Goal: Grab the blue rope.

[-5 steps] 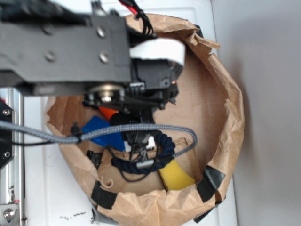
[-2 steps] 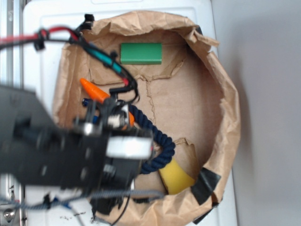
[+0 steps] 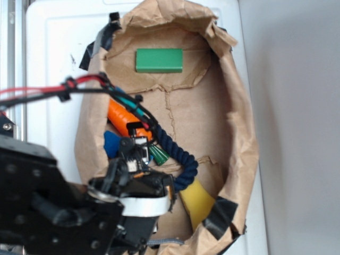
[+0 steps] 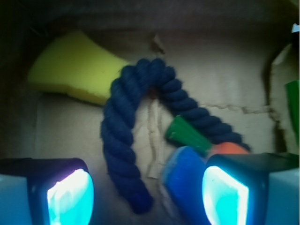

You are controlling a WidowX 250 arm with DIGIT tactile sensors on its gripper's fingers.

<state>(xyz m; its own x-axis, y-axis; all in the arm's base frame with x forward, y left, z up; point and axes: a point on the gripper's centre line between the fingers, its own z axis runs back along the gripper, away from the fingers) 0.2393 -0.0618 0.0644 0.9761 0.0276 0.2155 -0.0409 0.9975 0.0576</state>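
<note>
My gripper [image 4: 147, 197] is open, with its two fingers [image 4: 70, 197] wide apart at the bottom of the wrist view. It holds nothing. The blue rope [image 4: 124, 136] bends like an upside-down U in the middle of that view, and one end lies between my fingers. A yellow sponge [image 4: 70, 68] sits at the upper left, touching the rope. The carrot [image 3: 125, 119] lies beside the rope in the paper bowl [image 3: 241, 127].

Inside the brown paper enclosure [image 3: 241, 133], the blue rope [image 3: 178, 154] curves beside the orange toy carrot [image 3: 123, 118], with a green block [image 3: 159, 60] well apart and a yellow wedge [image 3: 197, 201] near the rope's end.
</note>
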